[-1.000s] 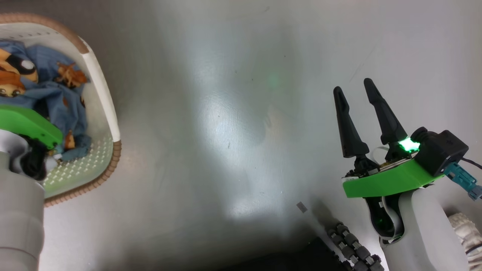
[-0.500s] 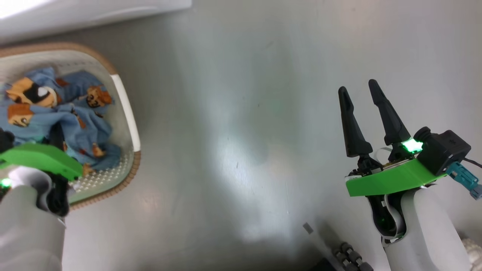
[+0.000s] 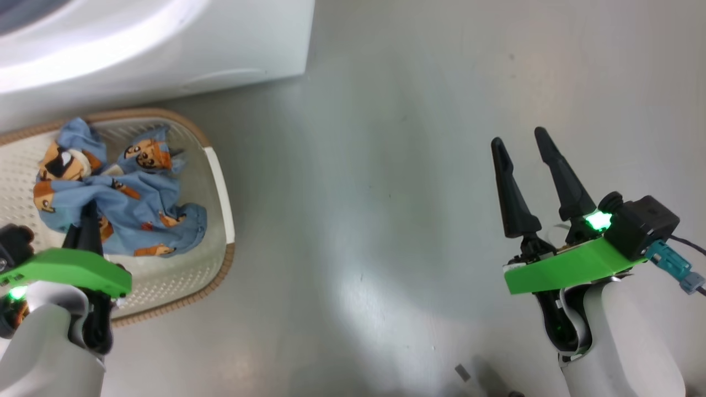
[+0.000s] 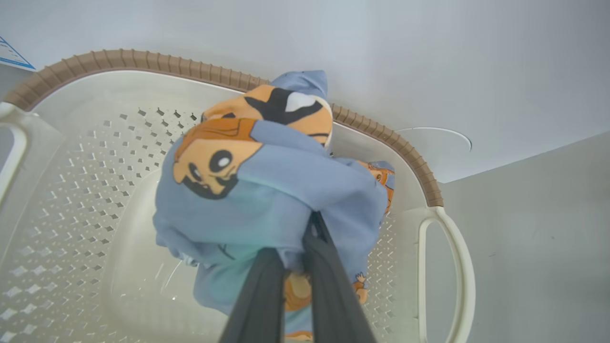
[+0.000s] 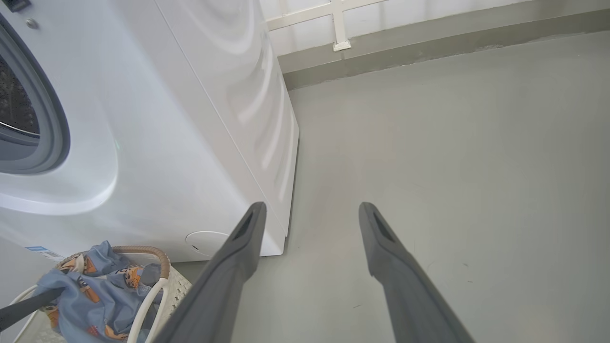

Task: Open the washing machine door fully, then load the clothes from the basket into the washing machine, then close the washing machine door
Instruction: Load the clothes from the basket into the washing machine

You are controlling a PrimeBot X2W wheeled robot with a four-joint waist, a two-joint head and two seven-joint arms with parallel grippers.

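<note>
The cream basket (image 3: 219,182) with a brown rim stands on the floor in front of the white washing machine (image 3: 165,49). My left gripper (image 4: 310,224) is shut on the light blue clothes (image 4: 267,176), which hang bunched from its fingers above the basket (image 4: 95,157) floor. In the right wrist view the clothes (image 5: 90,295) rise above the basket's rim (image 5: 157,252). The machine's grey gasket (image 5: 52,124) and dark drum show uncovered there. The washing machine door is out of view. My right gripper (image 3: 518,138) hovers open over bare floor, far right of the basket, holding nothing.
Grey floor (image 3: 386,220) spreads to the right of the machine and basket. A wall with a white frame (image 5: 338,28) stands behind the machine. The round cap (image 4: 438,138) sits low on the machine's front, just above the basket's rim. A small grey scrap (image 3: 462,373) lies on the floor.
The head camera has tilted up, bringing the washing machine into view. The left gripper has drawn the clothes up into a bunch in the basket. The right gripper has risen.
</note>
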